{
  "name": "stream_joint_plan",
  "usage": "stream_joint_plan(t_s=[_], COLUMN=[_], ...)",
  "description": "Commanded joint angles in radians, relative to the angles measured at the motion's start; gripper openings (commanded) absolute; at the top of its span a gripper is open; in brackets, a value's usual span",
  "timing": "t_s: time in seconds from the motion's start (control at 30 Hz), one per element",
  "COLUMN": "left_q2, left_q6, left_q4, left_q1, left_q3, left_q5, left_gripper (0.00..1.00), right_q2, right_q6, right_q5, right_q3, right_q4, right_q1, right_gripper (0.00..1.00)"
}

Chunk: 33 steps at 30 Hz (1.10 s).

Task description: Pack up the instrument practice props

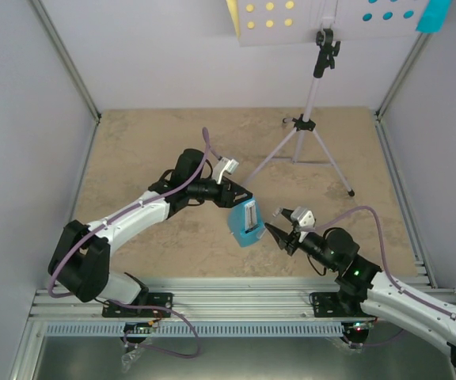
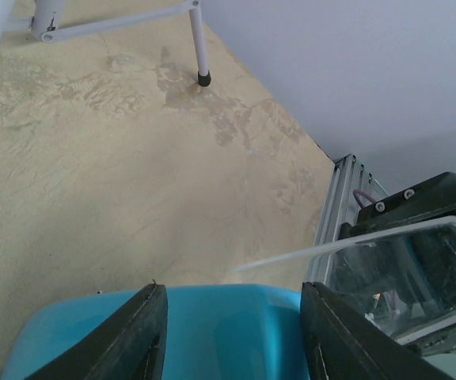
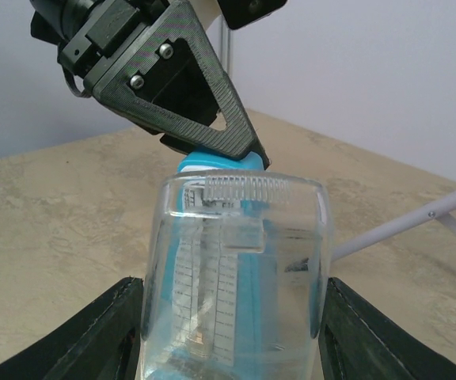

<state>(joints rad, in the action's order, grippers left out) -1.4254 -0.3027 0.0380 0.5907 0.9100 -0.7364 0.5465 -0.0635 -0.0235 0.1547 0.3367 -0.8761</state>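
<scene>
My left gripper (image 1: 242,204) (image 2: 232,309) is shut on the small blue pyramid metronome (image 1: 246,225) (image 2: 220,348) and holds it above the table. My right gripper (image 1: 275,229) (image 3: 232,336) is shut on a clear plastic cover (image 3: 240,261), right in front of the metronome's scale face. The cover also shows in the left wrist view (image 2: 406,265). The metronome's blue top (image 3: 216,163) shows behind the cover. The lilac tripod music stand (image 1: 310,111) stands at the back right. A yellow sheet (image 1: 252,20) and a cyan sheet (image 1: 434,14) lie on its holed desk (image 1: 331,16).
The stand's legs spread over the back right of the table; one foot (image 1: 351,192) (image 2: 203,77) is nearest the arms. An aluminium rail (image 1: 236,294) runs along the near edge. Grey walls with metal corner posts (image 1: 66,59) close in the table on three sides.
</scene>
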Motion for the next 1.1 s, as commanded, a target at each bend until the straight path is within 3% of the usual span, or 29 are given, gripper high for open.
stream_joint_plan(t_s=[0.0,0.63,1.07], left_q2=[-0.022,-0.021,-0.026], left_q6=[0.028,0.021,0.028], left_q4=[0.033,0.032,0.042], left_q1=[0.000,0.000,0.001], left_q3=[0.014,0.012,0.017], left_q5=[0.006,-0.015,0.000], left_gripper=[0.48,0.44,0.44], right_q2=[0.028,0.344,0.456], right_q6=[0.034,0.057,-0.025], right_q5=[-0.082,-0.426,-0.548], right_q3=[-0.005,-0.004,0.011], right_q4=[0.054,0.428,0.510], right_q1=[-0.044,-0.272,-0.339], right_gripper=[0.51,0.50,0.49])
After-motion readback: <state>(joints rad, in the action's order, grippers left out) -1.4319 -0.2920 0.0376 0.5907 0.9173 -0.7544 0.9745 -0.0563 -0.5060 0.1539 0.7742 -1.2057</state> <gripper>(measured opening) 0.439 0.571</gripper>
